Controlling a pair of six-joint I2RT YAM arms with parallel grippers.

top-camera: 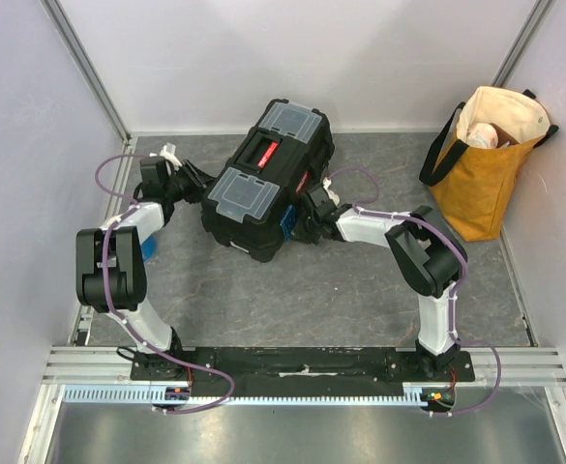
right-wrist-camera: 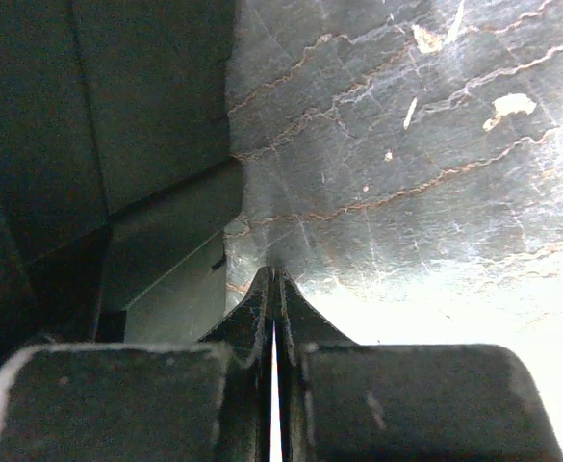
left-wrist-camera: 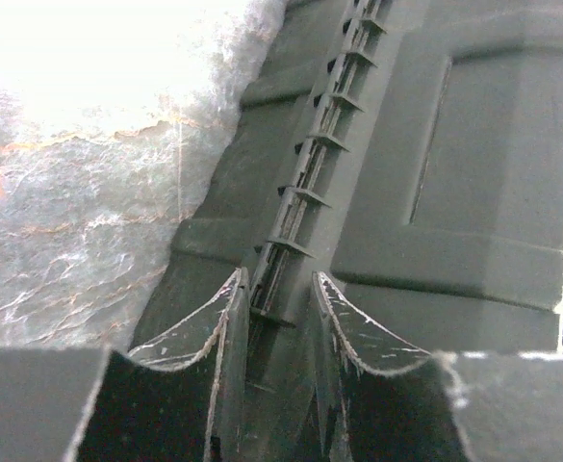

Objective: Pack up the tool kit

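1. Top external view is showing the toolbox [top-camera: 263,188] sitting skewed, mid-table [top-camera: 360,290], toward the back.
2. Left gripper [left-wrist-camera: 279,308] is straddling its ribbed seam, fingers spread.
3. Right gripper [right-wrist-camera: 273,284] is sitting beside its opposite side, clenched empty.
4. Tote bag [top-camera: 481,184] is standing far right.

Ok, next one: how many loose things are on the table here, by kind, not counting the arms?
Black plastic toolbox with red handle panel: 1
Mustard-yellow fabric tote bag: 1
Small blue object, partly hidden, kind unclear: 1
Total: 3
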